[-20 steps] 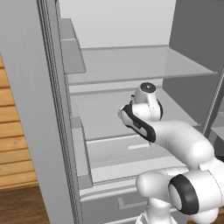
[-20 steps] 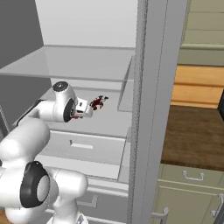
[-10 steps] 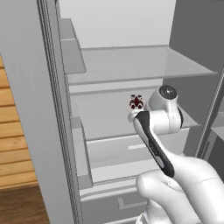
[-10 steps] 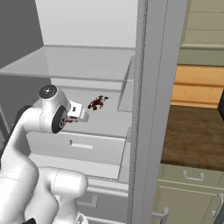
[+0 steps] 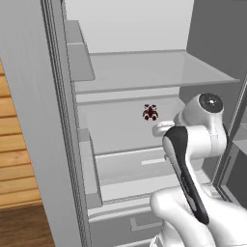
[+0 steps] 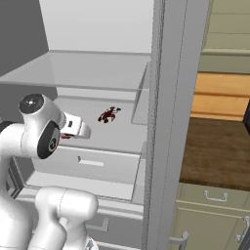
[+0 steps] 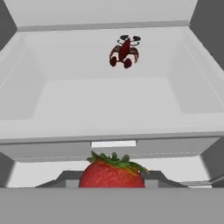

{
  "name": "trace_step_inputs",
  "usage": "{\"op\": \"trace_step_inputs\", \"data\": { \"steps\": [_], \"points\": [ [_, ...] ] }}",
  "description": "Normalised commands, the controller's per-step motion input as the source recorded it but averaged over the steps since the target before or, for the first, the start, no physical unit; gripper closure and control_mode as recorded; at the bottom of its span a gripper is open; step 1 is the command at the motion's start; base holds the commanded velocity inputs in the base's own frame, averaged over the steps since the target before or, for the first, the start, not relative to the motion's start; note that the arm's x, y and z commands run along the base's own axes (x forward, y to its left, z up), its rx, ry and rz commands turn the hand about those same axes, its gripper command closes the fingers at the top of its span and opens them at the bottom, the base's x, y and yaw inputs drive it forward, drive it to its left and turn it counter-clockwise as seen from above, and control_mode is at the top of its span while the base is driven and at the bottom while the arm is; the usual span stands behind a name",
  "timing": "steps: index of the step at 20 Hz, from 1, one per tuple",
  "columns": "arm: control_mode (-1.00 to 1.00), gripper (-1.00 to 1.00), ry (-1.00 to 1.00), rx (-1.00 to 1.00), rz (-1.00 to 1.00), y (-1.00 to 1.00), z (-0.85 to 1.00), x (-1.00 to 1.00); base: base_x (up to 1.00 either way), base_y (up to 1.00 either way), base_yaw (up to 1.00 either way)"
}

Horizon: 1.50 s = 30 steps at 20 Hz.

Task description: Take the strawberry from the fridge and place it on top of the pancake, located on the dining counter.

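Standing open, the fridge (image 5: 58,120) shows its white inside, a clear shelf (image 5: 149,72) above and a drawer (image 7: 109,148) below, with the white arm (image 5: 193,144) reaching toward it. On the white floor under the shelf lies a small dark red crayfish (image 7: 124,51), well apart from the arm. Closest to the hand camera, the strawberry (image 7: 112,173) sits red with green leaves up, pinched in the tool (image 7: 112,186), whose jaws are partly closed on its sides.
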Motion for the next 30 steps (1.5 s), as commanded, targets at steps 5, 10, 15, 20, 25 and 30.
{"op": "trace_step_inputs", "data": {
  "steps": [5,10,15,20,25,30],
  "points": [
    [-1.0,1.0,0.26,0.0,0.0,-0.29,0.6,-0.68,0.0,0.0,0.0],
    [-1.0,1.0,0.22,0.0,0.0,-0.19,0.16,-0.95,0.0,0.0,0.0],
    [-1.0,1.0,0.0,-0.02,0.0,0.05,0.02,-0.98,0.0,0.0,0.0],
    [-1.0,1.0,0.0,0.0,-0.02,0.01,0.01,-0.38,0.0,0.0,0.0],
    [-1.0,1.0,0.0,-0.02,-0.13,0.23,0.0,0.0,0.0,0.0,0.0],
    [-1.0,1.0,0.0,0.0,-0.02,0.03,-0.01,0.0,0.0,0.0,0.0]
  ]
}}
